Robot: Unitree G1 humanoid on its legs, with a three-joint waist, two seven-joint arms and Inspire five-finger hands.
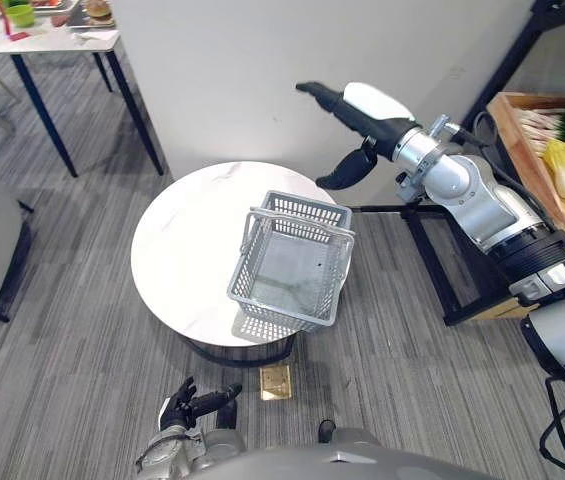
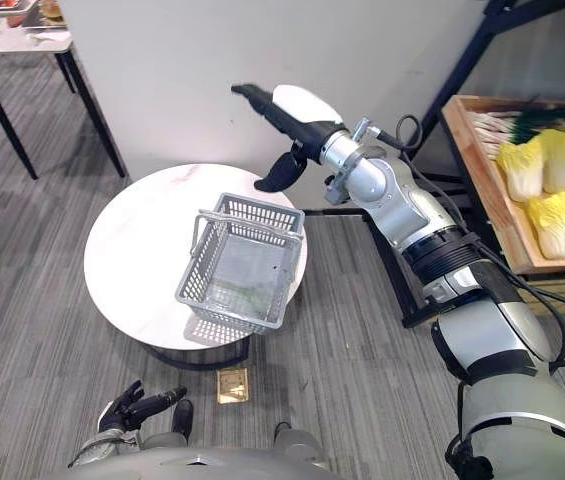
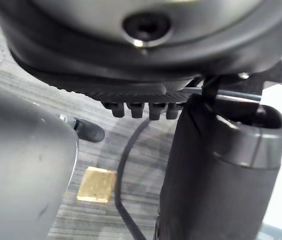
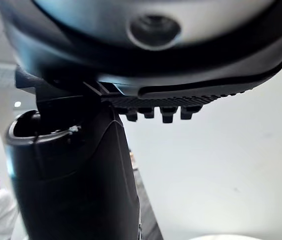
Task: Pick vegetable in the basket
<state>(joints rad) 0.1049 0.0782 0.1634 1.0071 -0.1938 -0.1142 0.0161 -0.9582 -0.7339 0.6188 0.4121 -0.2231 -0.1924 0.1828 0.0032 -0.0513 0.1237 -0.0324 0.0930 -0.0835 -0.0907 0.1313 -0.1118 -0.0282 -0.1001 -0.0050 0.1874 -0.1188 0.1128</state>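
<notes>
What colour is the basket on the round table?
Light grey basket, clearest in the left eye view.

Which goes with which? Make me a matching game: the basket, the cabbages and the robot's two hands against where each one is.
1 basket
2 cabbages
3 right hand
4 left hand

A in the wooden crate
B close in front of the robot's body
C on the round table
D raised, open, beyond the basket

Pairs: 1-C, 2-A, 3-D, 4-B

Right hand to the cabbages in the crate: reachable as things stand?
Probably yes. The right hand is open and empty, raised above the round table; the cabbages lie uncovered in the wooden crate beside that arm, nothing visibly between.
</notes>
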